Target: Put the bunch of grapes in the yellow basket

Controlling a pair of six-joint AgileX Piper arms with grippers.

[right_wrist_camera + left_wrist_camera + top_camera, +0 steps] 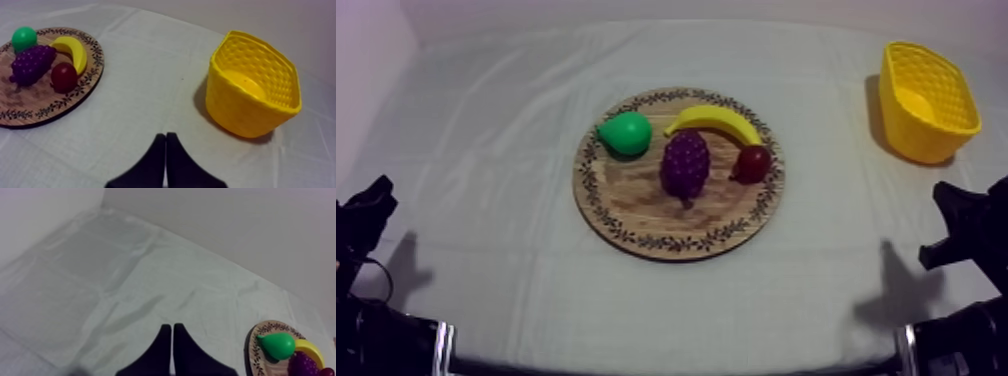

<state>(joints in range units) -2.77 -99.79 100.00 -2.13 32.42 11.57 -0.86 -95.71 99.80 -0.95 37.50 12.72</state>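
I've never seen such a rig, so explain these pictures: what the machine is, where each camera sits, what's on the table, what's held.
This is a robot with two arms, one at each side of a cloth-covered table. One picture looks down from above; the left arm and right arm rest at its lower corners. The other two come from cameras on the arms' wrists; the black wedge in each is that arm's jaws, shut on nothing. A board holds grapes, a pear, a banana and a small red fruit. A basket stands apart, on the right arm's side.
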